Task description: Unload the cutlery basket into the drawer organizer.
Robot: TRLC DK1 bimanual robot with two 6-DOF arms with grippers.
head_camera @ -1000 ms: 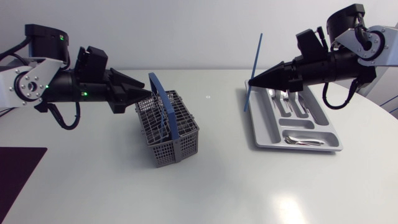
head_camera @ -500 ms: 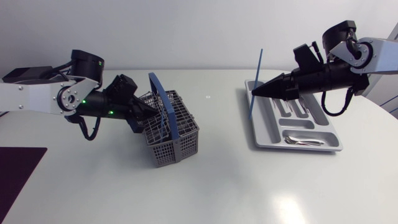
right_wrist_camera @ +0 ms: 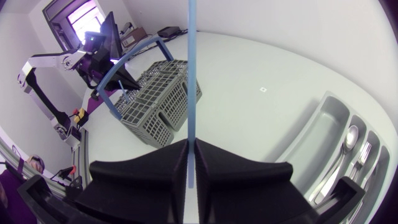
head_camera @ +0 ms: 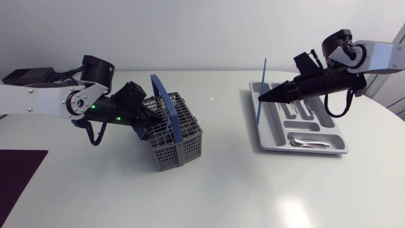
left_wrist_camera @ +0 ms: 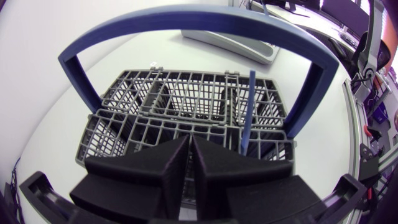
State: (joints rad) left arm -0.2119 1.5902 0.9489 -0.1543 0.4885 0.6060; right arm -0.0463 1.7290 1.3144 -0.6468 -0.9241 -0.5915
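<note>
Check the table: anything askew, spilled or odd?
Only the blue stick: it stands on end in the right gripper fingers, lower tip near the organizer edge, not lying in a slot. Nothing spilled; the basket sits upright.

Lab: robot arms (head_camera: 38,100), white table (head_camera: 221,183)

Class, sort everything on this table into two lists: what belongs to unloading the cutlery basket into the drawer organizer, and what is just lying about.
Part of the job: basket; organizer; blue stick in the right fingers; second blue stick standing in the basket; cutlery in the organizer.

Lying about: dark mat at the table's corner; small white speck.
</note>
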